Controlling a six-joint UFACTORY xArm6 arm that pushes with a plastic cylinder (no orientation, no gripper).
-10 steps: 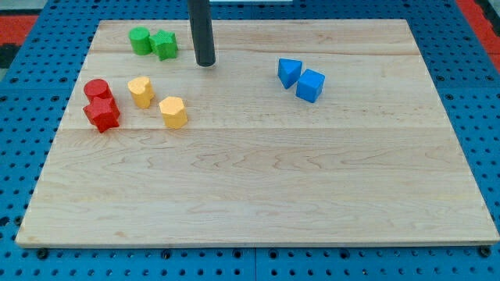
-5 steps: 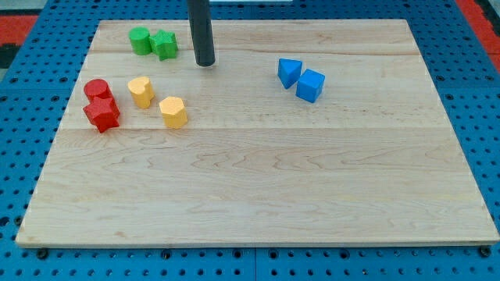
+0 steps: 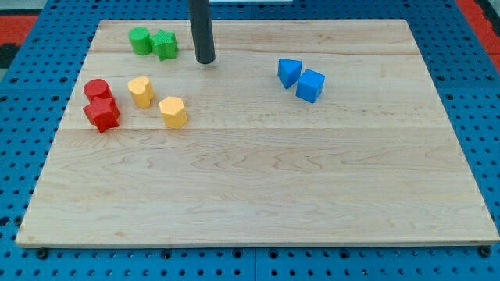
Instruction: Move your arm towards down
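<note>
My tip (image 3: 205,61) rests on the wooden board (image 3: 258,179) near the view's top, left of centre. A green cylinder (image 3: 141,40) and a green star-shaped block (image 3: 165,45) lie just to its left, apart from it. Below left are a yellow heart-shaped block (image 3: 141,91) and a yellow hexagonal block (image 3: 173,112). Further left a red cylinder (image 3: 98,89) touches a red star-shaped block (image 3: 102,114). To the tip's right lie a blue triangular block (image 3: 289,72) and a blue cube (image 3: 310,85), side by side.
The board lies on a blue pegboard (image 3: 23,117) that shows on all sides. A red surface (image 3: 16,19) shows at the view's top left corner and another (image 3: 480,12) at the top right.
My tip has shifted very slightly up the view over the last second. No block has moved.
</note>
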